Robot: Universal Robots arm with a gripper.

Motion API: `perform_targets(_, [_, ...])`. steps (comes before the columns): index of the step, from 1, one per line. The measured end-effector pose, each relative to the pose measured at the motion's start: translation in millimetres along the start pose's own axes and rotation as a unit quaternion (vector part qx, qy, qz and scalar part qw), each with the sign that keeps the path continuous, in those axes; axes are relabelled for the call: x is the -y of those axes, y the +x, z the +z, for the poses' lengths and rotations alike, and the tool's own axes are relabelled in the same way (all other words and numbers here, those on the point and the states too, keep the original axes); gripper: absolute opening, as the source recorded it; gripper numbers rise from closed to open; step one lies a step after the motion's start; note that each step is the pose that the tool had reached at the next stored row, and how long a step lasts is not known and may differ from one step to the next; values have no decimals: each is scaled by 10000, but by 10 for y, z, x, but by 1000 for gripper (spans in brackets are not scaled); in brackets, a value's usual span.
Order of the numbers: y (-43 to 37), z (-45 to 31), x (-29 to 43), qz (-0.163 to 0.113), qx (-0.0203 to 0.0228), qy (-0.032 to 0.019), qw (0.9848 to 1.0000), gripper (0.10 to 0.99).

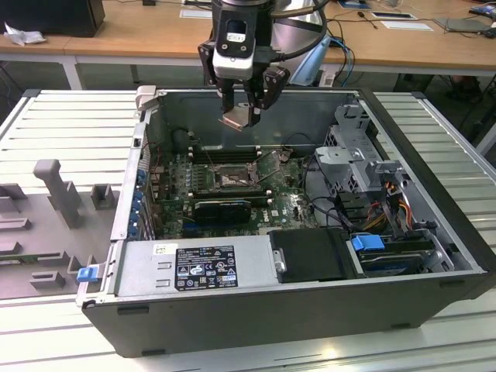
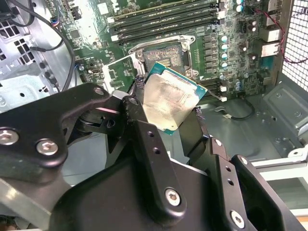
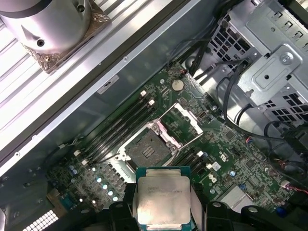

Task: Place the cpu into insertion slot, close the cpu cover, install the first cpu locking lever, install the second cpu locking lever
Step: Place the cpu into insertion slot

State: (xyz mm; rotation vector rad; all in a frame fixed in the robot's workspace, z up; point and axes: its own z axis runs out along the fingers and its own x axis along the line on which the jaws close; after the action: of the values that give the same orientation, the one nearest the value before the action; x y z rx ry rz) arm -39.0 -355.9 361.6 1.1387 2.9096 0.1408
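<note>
Here, in the exterior view, the gripper hangs over the open computer case, its fingers clamped on the cpu. The chip sits well above the insertion slot on the green motherboard. We judge it is held high to clear the case wall.

In the second wrist view the cpu is pinched by opposite edges and looks tilted, metal face toward the camera. This grip keeps the underside untouched, we reckon.

In the first wrist view the cpu cover lies flipped open beside the slot, leaving the socket bare to receive the chip. The memory slots run alongside.
</note>
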Motion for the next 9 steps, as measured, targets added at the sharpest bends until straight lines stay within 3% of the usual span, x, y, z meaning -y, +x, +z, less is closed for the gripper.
perform_targets(9, [0, 1, 0, 156, 14, -4, 9999, 533])
